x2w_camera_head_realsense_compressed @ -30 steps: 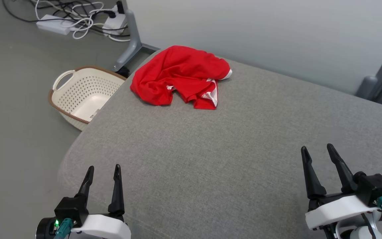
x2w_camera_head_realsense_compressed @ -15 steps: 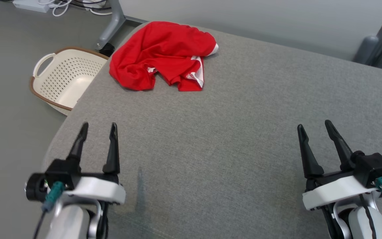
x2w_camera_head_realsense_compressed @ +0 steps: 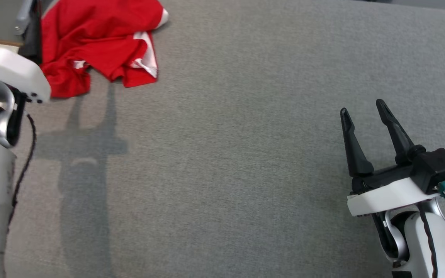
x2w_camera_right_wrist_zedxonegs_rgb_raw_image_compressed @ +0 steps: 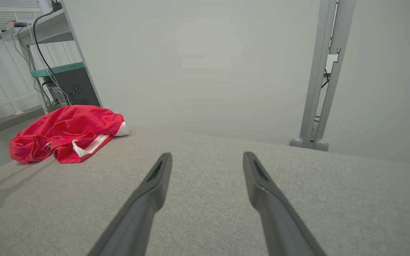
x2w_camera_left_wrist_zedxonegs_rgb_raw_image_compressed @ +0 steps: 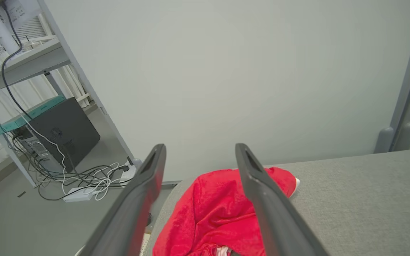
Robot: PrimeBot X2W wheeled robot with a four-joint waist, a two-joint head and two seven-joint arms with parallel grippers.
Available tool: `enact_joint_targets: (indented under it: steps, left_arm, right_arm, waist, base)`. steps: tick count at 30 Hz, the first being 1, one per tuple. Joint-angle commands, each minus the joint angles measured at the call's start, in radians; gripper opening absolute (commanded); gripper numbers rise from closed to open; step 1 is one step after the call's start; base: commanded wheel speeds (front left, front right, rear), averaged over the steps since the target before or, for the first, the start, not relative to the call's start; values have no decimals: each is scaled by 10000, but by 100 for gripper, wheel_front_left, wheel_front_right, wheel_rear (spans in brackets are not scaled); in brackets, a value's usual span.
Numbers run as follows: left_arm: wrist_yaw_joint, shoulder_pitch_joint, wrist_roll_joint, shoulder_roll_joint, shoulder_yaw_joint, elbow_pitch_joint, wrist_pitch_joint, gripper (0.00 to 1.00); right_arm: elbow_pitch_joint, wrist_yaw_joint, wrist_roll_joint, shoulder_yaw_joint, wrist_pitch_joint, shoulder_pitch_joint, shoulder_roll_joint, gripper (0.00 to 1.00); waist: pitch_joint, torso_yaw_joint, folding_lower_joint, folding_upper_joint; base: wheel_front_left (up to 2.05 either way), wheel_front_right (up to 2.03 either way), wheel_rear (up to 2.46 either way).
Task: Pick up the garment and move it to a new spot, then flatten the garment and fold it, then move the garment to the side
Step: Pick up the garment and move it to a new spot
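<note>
A crumpled red garment [x2w_camera_head_realsense_compressed: 95, 42] with white trim lies in a heap at the 11 o'clock corner of the grey cloth-covered counter [x2w_camera_head_realsense_compressed: 245, 154], next to its rounded edge. The left gripper [x2w_camera_left_wrist_zedxonegs_rgb_raw_image_compressed: 200, 147] hangs close to it. In the left wrist view its two dark fingers [x2w_camera_left_wrist_zedxonegs_rgb_raw_image_compressed: 144, 192] are spread apart and grasp nothing, and the red cloth shows between them. The head view puts that arm's white wrist at 9 o'clock, just beside the heap, and whether it touches the cloth cannot be told. The arm casts a long shadow [x2w_camera_head_realsense_compressed: 87, 154] across the counter toward 6 o'clock.

The right gripper [x2w_camera_head_realsense_compressed: 362, 107] sits well apart at 4 o'clock, its fingers [x2w_camera_head_realsense_compressed: 352, 146] also released and empty and pointing toward 12 o'clock over bare fabric. From the right wrist view the garment lies at 10 o'clock. A plain pale wall [x2w_camera_left_wrist_zedxonegs_rgb_raw_image_compressed: 226, 71] stands behind the counter. A dark computer tower [x2w_camera_left_wrist_zedxonegs_rgb_raw_image_compressed: 62, 131] and a tangle of cables [x2w_camera_left_wrist_zedxonegs_rgb_raw_image_compressed: 84, 181] rest on the floor at 9 o'clock in the left wrist view.
</note>
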Motion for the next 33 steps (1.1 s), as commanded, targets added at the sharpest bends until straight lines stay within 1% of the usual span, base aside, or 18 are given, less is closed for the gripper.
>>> enact_joint_targets:
  steps: [1, 5, 6, 12, 14, 17, 20, 23, 24, 25, 26, 27, 33]
  left_arm:
    - [-104, -524, 108, 310, -45, 417, 226, 100]
    - [-311, -1606, -21, 626, -25, 1500, 707, 100]
    - [-321, -1829, 36, 802, -42, 1736, 823, 100]
    - [-482, -2708, 162, 1251, -248, 3002, 1265, 100]
    - [-384, -2898, 287, 1420, -345, 3357, 1389, 100]
    - [-281, -3156, 277, 1510, -364, 3862, 1579, 100]
    - [-60, -3309, 409, 1686, -428, 4307, 1662, 100]
    - [210, -3428, 408, 1735, -383, 4684, 1608, 100]
    - [256, -3450, 407, 1737, -391, 4782, 1546, 74]
    - [256, -3450, 407, 1737, -391, 4782, 1546, 74]
    - [290, -3463, 411, 1727, -407, 4877, 1500, 48]
    - [295, -3464, 403, 1702, -429, 4965, 1442, 0]
    - [116, -3575, 465, 1738, -643, 5258, 854, 0]
  right_arm:
    - [-183, 1, -83, 15, 58, -196, -50, 100]
    - [-615, 1, -224, 22, 114, -371, -51, 100]
    - [-757, 1, -255, 35, 141, -422, -53, 100]
    - [-1522, 1, -498, -80, 216, -481, -47, 100]
    - [-1800, 1, -568, -92, 164, -469, -44, 100]
    - [-2097, 1, -579, -75, 202, -418, -47, 100]
    - [-2262, 1, -559, -30, 205, -421, -45, 100]
    - [-2320, 1, -511, -6, 172, -431, -47, 100]
    - [-2323, 1, -493, -11, 157, -438, -47, 100]
    - [-2323, 1, -493, -11, 157, -438, -47, 100]
    - [-2322, 1, -481, -18, 141, -445, -45, 100]
    - [-2310, 1, -477, -42, 120, -450, -45, 100]
    - [-2097, 1, -456, -136, -59, -483, -47, 100]
  waist:
    - [885, -928, 0, 0]
    - [1471, -1608, 0, 0]
    - [1625, -1767, 0, 0]
    - [2213, -2391, 0, 0]
    - [2355, -2510, 0, 0]
    - [2528, -2637, 0, 0]
    - [2677, -2729, 0, 0]
    - [2747, -2776, 0, 0]
    - [2767, -2787, 0, 0]
    - [2767, -2787, 0, 0]
    - [2779, -2791, 0, 0]
    - [2778, -2788, 0, 0]
    - [2510, -2710, 0, 0]
  base:
    - [0, 0, 0]
    - [0, 0, 0]
    - [0, 0, 0]
    - [0, 0, 0]
    - [0, 0, 0]
    - [0, 0, 0]
    - [0, 0, 0]
    - [0, 0, 0]
    - [0, 0, 0]
    - [0, 0, 0]
    - [0, 0, 0]
    - [0, 0, 0]
    - [0, 0, 0]
